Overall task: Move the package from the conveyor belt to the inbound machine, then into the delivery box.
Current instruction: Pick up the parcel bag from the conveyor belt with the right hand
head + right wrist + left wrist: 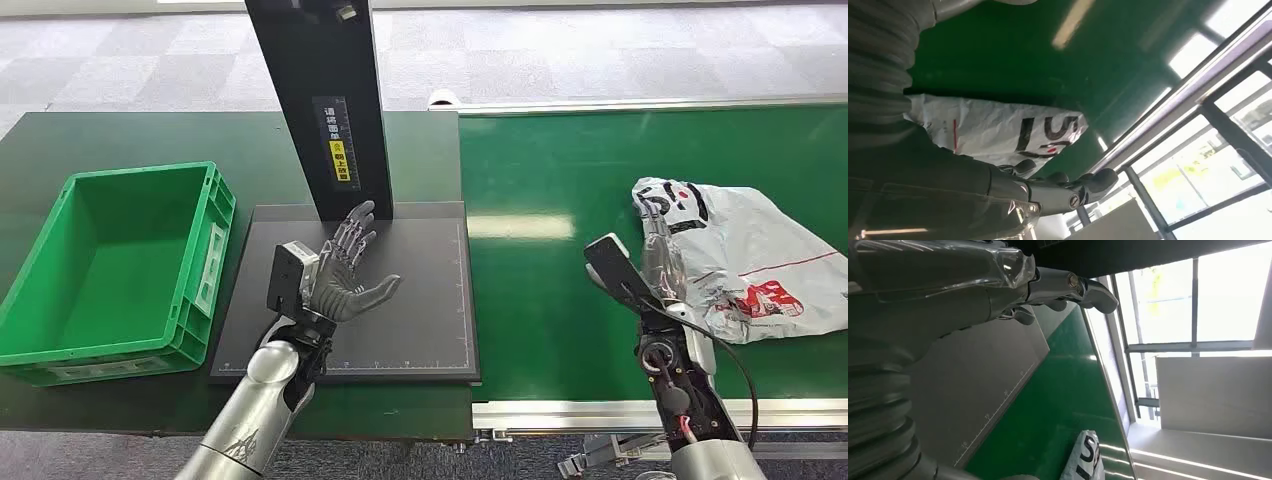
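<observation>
The package (745, 250) is a crumpled white plastic mailer with black and red print, lying on the green conveyor belt (540, 290) at the right. My right hand (660, 255) is at its near left edge with fingers stretched out, touching or almost touching the bag; it holds nothing. In the right wrist view the package (998, 131) lies just beyond the fingers (1088, 182). My left hand (345, 270) hovers open, fingers spread, over the dark scan plate (420, 330) of the inbound machine. The green delivery box (110, 265) stands empty at the left.
The machine's black upright column (325, 100) rises at the back of the plate, just behind my left hand. A metal rail (650, 410) runs along the belt's near edge. The left wrist view catches the package's end (1087, 457) across the belt.
</observation>
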